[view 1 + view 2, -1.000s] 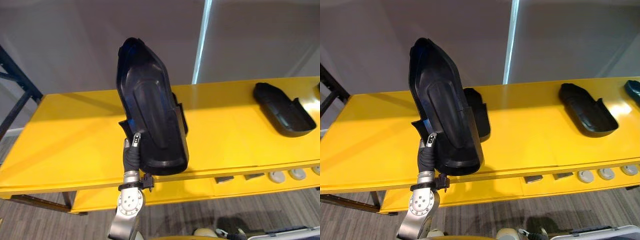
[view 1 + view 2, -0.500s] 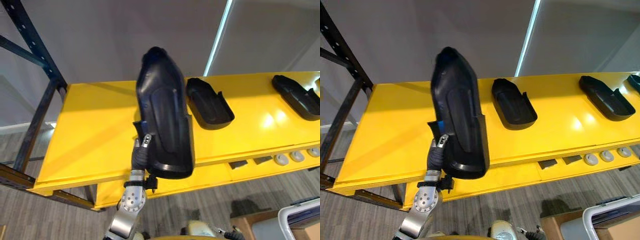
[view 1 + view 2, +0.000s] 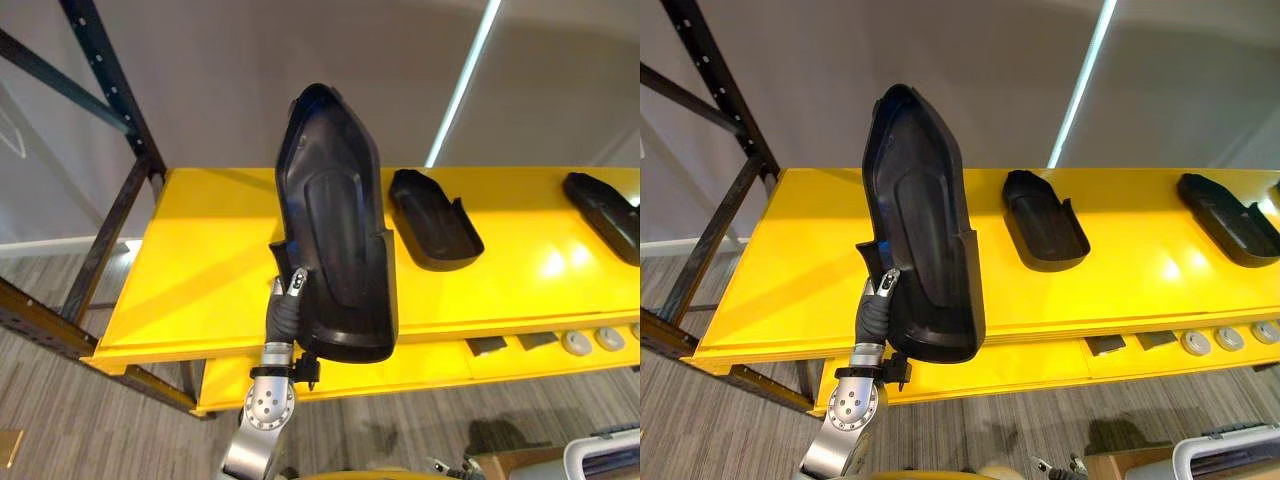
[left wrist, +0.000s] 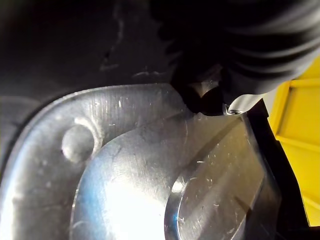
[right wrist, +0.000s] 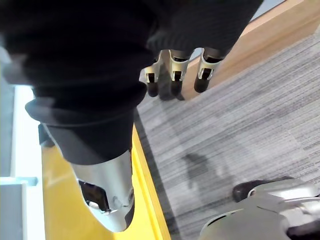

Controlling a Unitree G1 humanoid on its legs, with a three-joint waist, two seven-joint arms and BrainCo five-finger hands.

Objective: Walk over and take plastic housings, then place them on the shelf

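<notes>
**Plastic housing in hand, not yet on the shelf**

Plastic housing (image 3: 335,230), a long black moulded shell, stands nearly upright in the air in front of the yellow shelf (image 3: 190,270), its hollow side facing the head camera. The left hand (image 3: 292,290) grips it low on its near edge. One silver, dark-tipped digit lies across the rim on the near face, and the rest of the hand is tucked behind the shell, so the hold reads as a pinch on that edge. The housing's lower end hangs over the shelf's front lip and does not rest on the board.

More black housings lie flat on the shelf, among them the middle housing (image 3: 433,218) just to the right of the held one, and the far housing (image 3: 605,212) well along towards the right end. A dark steel rack upright (image 3: 115,90) rises at the shelf's left end. Small grey discs (image 3: 590,340) sit on the lower tier.

The right hand (image 5: 173,70) hangs over the grey carpeted floor (image 5: 240,125) with its fingers loose and holding nothing.

By my reading, the fetching is done and the robot is at the shelf. The bare stretch of board to the left of the middle housing looks like the natural place. What is left is to tip the shell down, lay it there and let go.
</notes>
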